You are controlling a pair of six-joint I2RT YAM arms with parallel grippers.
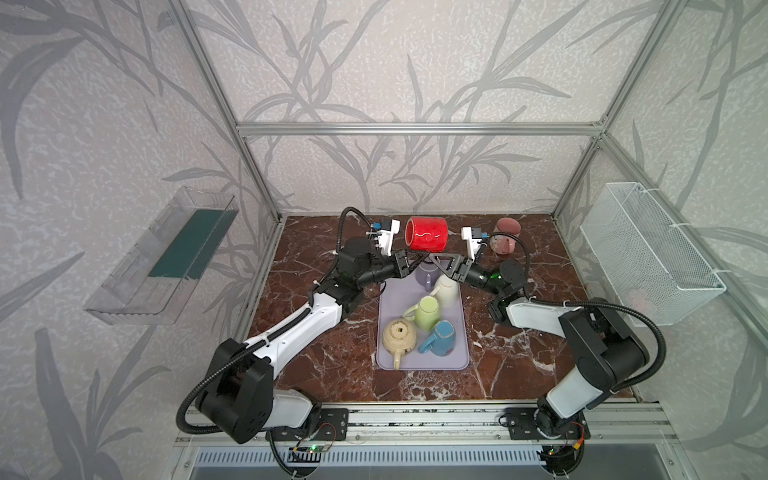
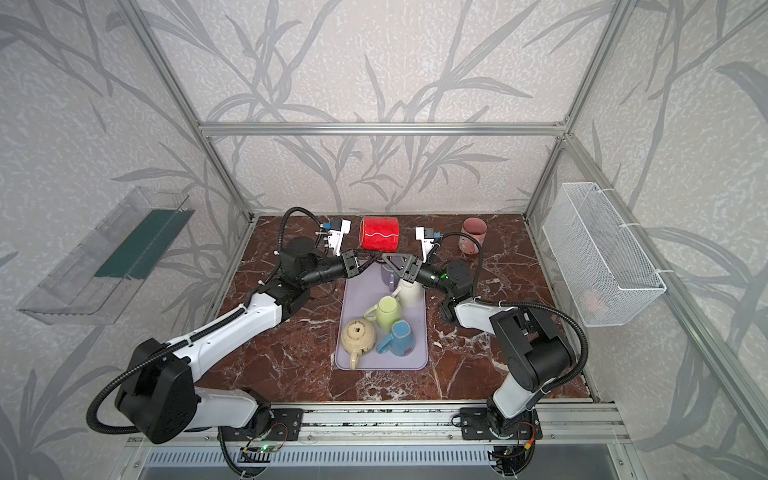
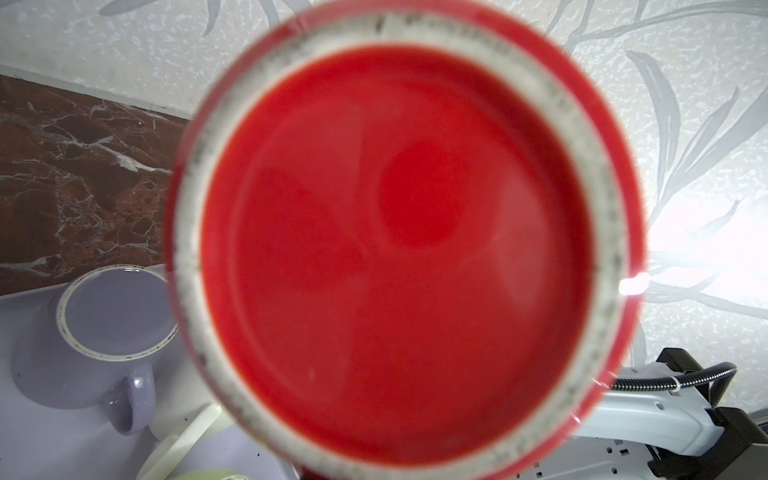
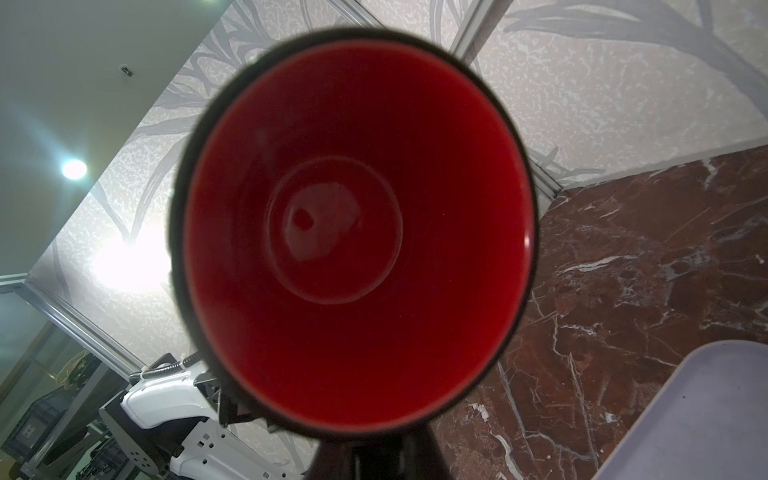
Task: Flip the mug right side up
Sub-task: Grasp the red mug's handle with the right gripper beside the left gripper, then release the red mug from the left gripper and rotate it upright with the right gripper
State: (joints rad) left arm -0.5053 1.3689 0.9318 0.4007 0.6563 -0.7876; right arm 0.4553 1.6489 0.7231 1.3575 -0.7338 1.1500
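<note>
The red mug [image 3: 399, 232] fills both wrist views, out of focus, and the frame edge clips its base ring in the left one. I can't find its handle anywhere. In both top views it hides where the left gripper [image 1: 415, 257] and right gripper [image 1: 434, 258] touch it. They mask most of the lavender mug [image 1: 424, 275]. The pinkish thing [image 1: 638, 297] in the wire basket [image 1: 648, 249] is too blurred to name.

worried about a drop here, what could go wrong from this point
The red mug lies on its side in mid-air, held only low down where the left gripper and right gripper meet; it could slip or twist. Falling, it would likely hit the lavender mug on the tray below.
</note>
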